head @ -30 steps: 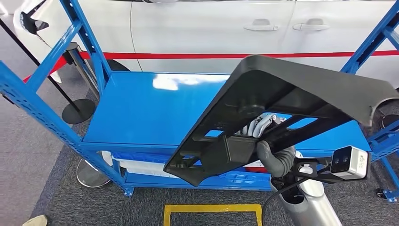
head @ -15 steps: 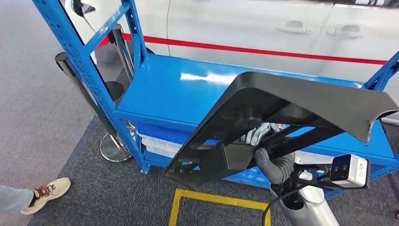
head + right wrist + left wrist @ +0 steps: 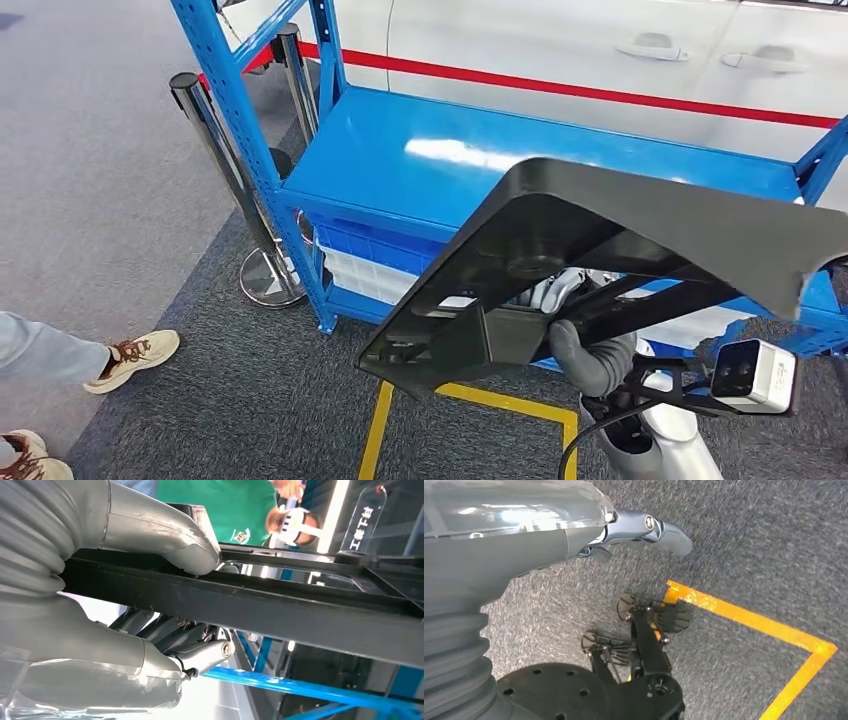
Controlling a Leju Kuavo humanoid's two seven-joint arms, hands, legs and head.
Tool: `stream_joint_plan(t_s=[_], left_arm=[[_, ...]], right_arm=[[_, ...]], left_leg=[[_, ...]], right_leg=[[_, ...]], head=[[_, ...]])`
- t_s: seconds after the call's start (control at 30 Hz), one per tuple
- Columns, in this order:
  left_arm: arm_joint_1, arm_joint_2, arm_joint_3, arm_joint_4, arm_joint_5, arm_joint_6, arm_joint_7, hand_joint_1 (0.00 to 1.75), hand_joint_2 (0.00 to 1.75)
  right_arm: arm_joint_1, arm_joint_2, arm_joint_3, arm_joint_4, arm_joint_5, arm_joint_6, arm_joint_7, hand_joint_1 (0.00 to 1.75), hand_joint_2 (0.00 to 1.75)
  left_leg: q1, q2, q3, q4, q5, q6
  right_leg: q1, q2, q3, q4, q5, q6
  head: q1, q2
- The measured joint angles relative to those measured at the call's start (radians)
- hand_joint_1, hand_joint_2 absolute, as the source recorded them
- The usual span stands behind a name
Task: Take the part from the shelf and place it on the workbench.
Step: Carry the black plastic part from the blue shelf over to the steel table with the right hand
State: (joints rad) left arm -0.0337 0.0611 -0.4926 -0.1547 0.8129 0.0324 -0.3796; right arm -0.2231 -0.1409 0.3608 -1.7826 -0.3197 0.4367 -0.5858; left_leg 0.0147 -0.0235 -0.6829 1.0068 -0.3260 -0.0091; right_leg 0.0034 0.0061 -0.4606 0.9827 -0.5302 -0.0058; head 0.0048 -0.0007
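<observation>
The part is a large black moulded panel with ribs and cut-outs, tilted in the air in front of the blue shelf. My right hand grips one of its underside bars from below. In the right wrist view my right hand has the thumb over the black bar and the fingers curled under it. The shelf's top board is bare. My left hand hangs over the grey carpet with its fingers stretched out and nothing in it.
A black stanchion post on a round base stands by the shelf's left corner. A person's shoes are at the left edge. A yellow floor marking lies below. A white car stands behind. Crates sit on the lower shelf.
The whole picture has shifted, so the camera has moved; the shelf now lies further right and a person's legs show at the left. The part stays in my right hand.
</observation>
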Motion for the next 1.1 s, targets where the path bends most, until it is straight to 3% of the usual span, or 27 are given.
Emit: stream_joint_plan(t_s=[0.03,0.07,0.13,0.17,0.2,0.23,0.3,0.33,0.4,0.43,0.5,0.53,0.57,0.67,0.7,0.73,0.77,0.83,0.9,0.93,1.0,1.03,1.07,1.1], left_arm=[[0.001,0.0,-0.002,0.0,0.0,0.0,0.0,0.0,1.75],[0.002,0.0,-0.003,0.001,0.0,0.0,0.0,0.0,1.75],[0.002,0.0,-0.006,0.001,-0.001,-0.001,0.0,0.0,1.75],[0.002,0.0,-0.007,0.001,-0.001,-0.001,0.0,0.0,1.75],[0.001,0.0,-0.008,0.001,-0.001,-0.002,0.0,0.0,1.75],[0.0,0.001,-0.009,0.001,-0.001,-0.002,0.0,0.0,1.75],[-0.001,0.001,-0.01,0.001,-0.002,-0.002,-0.001,0.0,1.75],[-0.003,0.001,-0.011,0.001,-0.002,-0.002,-0.001,0.0,1.75],[-0.006,0.001,-0.013,0.001,-0.003,-0.002,-0.002,0.0,1.75],[-0.008,0.001,-0.015,0.001,-0.003,-0.002,-0.003,0.0,1.75],[-0.007,0.0,-0.017,0.001,-0.003,-0.002,-0.003,0.0,1.75],[-0.007,-0.001,-0.018,0.002,-0.003,-0.002,-0.003,0.0,1.75],[-0.007,-0.002,-0.019,0.002,-0.003,-0.001,-0.003,0.0,1.75],[-0.006,-0.004,-0.021,0.002,-0.003,0.0,-0.002,0.0,1.75],[-0.005,-0.004,-0.022,0.002,-0.003,0.0,-0.002,0.0,1.75],[-0.005,-0.005,-0.024,0.002,-0.003,0.0,-0.003,0.0,1.75],[-0.003,-0.006,-0.026,0.002,-0.004,-0.001,-0.004,0.0,1.75],[-0.002,-0.007,-0.03,0.002,-0.006,-0.003,-0.006,0.0,1.75],[-0.002,-0.008,-0.034,0.002,-0.008,-0.004,-0.008,0.0,1.75],[-0.003,-0.008,-0.035,0.002,-0.009,-0.005,-0.009,0.0,1.75],[-0.001,-0.008,-0.037,0.002,-0.009,-0.005,-0.01,0.0,1.75],[0.0,-0.008,-0.038,0.002,-0.009,-0.005,-0.01,0.0,1.75],[0.0,-0.008,-0.039,0.003,-0.009,-0.005,-0.01,0.0,1.75],[0.001,-0.008,-0.039,0.003,-0.009,-0.005,-0.01,0.0,1.75]], right_arm=[[0.001,0.0,0.0,-0.004,0.001,-0.004,0.0,1.71,1.75],[0.002,0.0,0.0,-0.008,0.001,-0.008,-0.001,1.71,1.75],[0.006,0.001,-0.001,-0.014,0.002,-0.01,-0.002,1.71,1.75],[0.009,0.001,-0.001,-0.016,0.003,-0.012,-0.002,1.71,1.75],[0.012,0.001,-0.001,-0.017,0.005,-0.015,-0.002,1.71,1.75],[0.016,0.001,-0.001,-0.018,0.007,-0.019,-0.002,1.71,1.75],[0.021,0.001,-0.001,-0.022,0.013,-0.025,-0.006,1.71,1.75],[0.023,0.001,-0.001,-0.025,0.018,-0.027,-0.01,1.71,1.75],[0.026,0.001,-0.002,-0.032,0.028,-0.035,-0.019,1.71,1.75],[0.028,0.001,-0.003,-0.035,0.031,-0.038,-0.023,1.71,1.75],[0.033,0.001,-0.006,-0.038,0.036,-0.043,-0.029,1.71,1.75],[0.037,0.001,-0.008,-0.04,0.037,-0.044,-0.031,1.71,1.75],[0.04,0.001,-0.01,-0.042,0.037,-0.046,-0.032,1.71,1.75],[0.051,0.001,-0.016,-0.045,0.038,-0.052,-0.032,1.71,1.75],[0.055,0.001,-0.017,-0.046,0.038,-0.053,-0.032,1.71,1.75],[0.061,0.001,-0.018,-0.046,0.039,-0.054,-0.032,1.71,1.75],[0.065,0.001,-0.02,-0.046,0.039,-0.055,-0.032,1.71,1.75],[0.07,0.001,-0.024,-0.048,0.04,-0.057,-0.033,1.71,1.75],[0.072,0.0,-0.03,-0.052,0.04,-0.059,-0.034,1.71,1.75],[0.074,0.0,-0.033,-0.054,0.039,-0.059,-0.034,1.71,1.75],[0.081,0.0,-0.039,-0.056,0.039,-0.06,-0.034,1.71,1.75],[0.083,-0.001,-0.041,-0.057,0.039,-0.06,-0.034,1.71,1.75],[0.084,-0.001,-0.041,-0.057,0.039,-0.06,-0.034,1.71,1.75],[0.085,-0.001,-0.041,-0.058,0.039,-0.06,-0.034,1.71,1.75]], left_leg=[[0.0,0.001,-0.008,0.01,-0.018,-0.004],[0.0,0.003,-0.019,0.038,-0.057,-0.006],[0.002,0.01,-0.048,0.155,-0.172,-0.009],[0.003,0.012,-0.057,0.222,-0.21,-0.011],[0.003,0.014,-0.059,0.277,-0.222,-0.014],[0.003,0.015,-0.047,0.306,-0.208,-0.016],[0.004,0.018,0.024,0.261,-0.157,-0.015],[0.003,0.019,0.086,0.192,-0.156,-0.013],[-0.001,0.021,0.184,0.054,-0.192,-0.004],[-0.004,0.022,0.206,0.014,-0.209,0.001],[-0.005,0.022,0.197,0.002,-0.2,0.013],[-0.004,0.024,0.188,0.001,-0.189,0.02],[-0.003,0.026,0.177,-0.001,-0.176,0.027],[-0.001,0.03,0.131,-0.001,-0.135,0.036],[-0.001,0.03,0.113,0.0,-0.122,0.036],[-0.001,0.03,0.094,0.001,-0.109,0.034],[0.0,0.03,0.077,0.003,-0.097,0.031],[0.001,0.029,0.049,0.007,-0.076,0.023],[0.001,0.028,0.033,0.009,-0.057,0.011],[0.001,0.027,0.03,0.007,-0.047,0.005],[0.003,0.026,0.028,0.0,-0.028,-0.01],[0.004,0.026,0.023,0.004,-0.034,-0.015],[0.005,0.025,0.013,0.023,-0.061,-0.018],[0.006,0.025,-0.001,0.061,-0.105,-0.02]], right_leg=[[-0.002,-0.004,-0.01,-0.004,0.015,-0.01],[-0.004,-0.009,-0.023,-0.009,0.03,-0.018],[-0.004,-0.015,-0.055,-0.011,0.06,-0.03],[-0.002,-0.018,-0.072,-0.009,0.073,-0.03],[0.0,-0.021,-0.09,-0.006,0.086,-0.03],[0.001,-0.023,-0.11,-0.001,0.097,-0.028],[0.002,-0.027,-0.15,0.015,0.117,-0.022],[0.003,-0.027,-0.168,0.025,0.124,-0.018],[0.004,-0.031,-0.191,0.043,0.138,-0.008],[0.004,-0.033,-0.197,0.047,0.146,-0.002],[0.001,-0.033,-0.202,0.047,0.16,0.01],[-0.001,-0.029,-0.209,0.053,0.15,0.017],[-0.004,-0.024,-0.22,0.077,0.117,0.024],[-0.014,-0.014,-0.264,0.24,-0.033,0.042],[-0.017,-0.013,-0.268,0.291,-0.05,0.045],[-0.019,-0.013,-0.26,0.32,-0.045,0.048],[-0.022,-0.013,-0.237,0.316,-0.02,0.05],[-0.025,-0.011,-0.14,0.213,0.023,0.049],[-0.021,-0.008,-0.038,0.071,0.011,0.04],[-0.017,-0.006,-0.013,0.029,-0.001,0.033],[-0.014,-0.007,-0.015,0.01,0.005,0.015],[-0.014,-0.009,-0.022,0.008,0.016,0.004],[-0.015,-0.011,-0.033,0.005,0.029,-0.007],[-0.015,-0.014,-0.045,0.003,0.042,-0.016]], head=[[-0.001,0.0],[-0.002,0.0],[-0.005,0.0],[-0.005,0.0],[-0.006,0.0],[-0.006,0.0],[-0.006,0.0],[-0.006,0.0],[-0.005,0.0],[-0.005,0.0],[-0.006,0.0],[-0.006,0.0],[-0.006,0.0],[-0.005,0.0],[-0.005,0.0],[-0.005,0.0],[-0.005,0.0],[-0.005,0.0],[-0.005,0.0],[-0.005,0.0],[-0.004,0.0],[-0.003,0.0],[-0.004,0.0],[-0.005,0.0]])
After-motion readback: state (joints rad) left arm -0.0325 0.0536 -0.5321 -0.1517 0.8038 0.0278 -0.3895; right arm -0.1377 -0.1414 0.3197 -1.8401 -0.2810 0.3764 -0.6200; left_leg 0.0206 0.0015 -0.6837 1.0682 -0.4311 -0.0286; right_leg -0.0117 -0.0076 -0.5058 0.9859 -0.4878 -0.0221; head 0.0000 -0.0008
